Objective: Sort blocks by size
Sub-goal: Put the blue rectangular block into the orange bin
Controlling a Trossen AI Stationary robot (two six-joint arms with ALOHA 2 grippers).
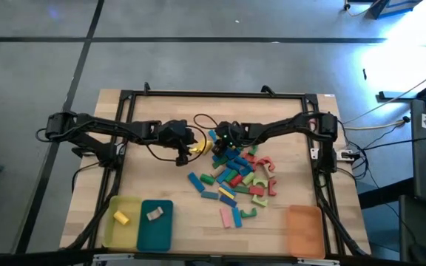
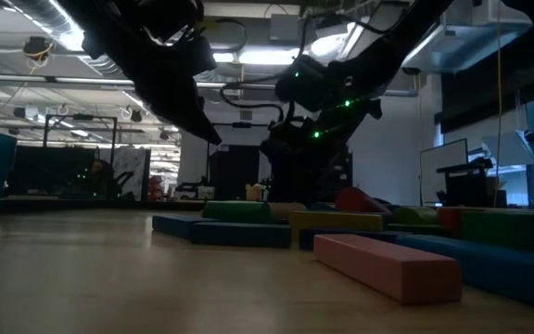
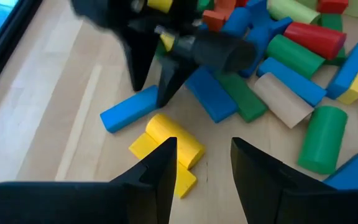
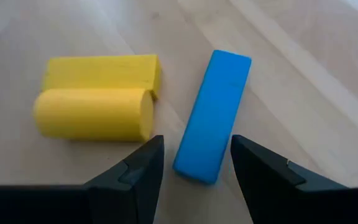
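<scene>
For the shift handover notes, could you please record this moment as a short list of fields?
left pincer: open, above the yellow cylinder block
right pincer: open, astride one end of the blue bar block
block pile: unsorted at table centre
yellow tray: holds one yellow block
teal tray: holds one pale block
orange tray: no blocks

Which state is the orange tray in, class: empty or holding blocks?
Empty: the high view shows the orange tray bare, with no blocks inside.
</scene>
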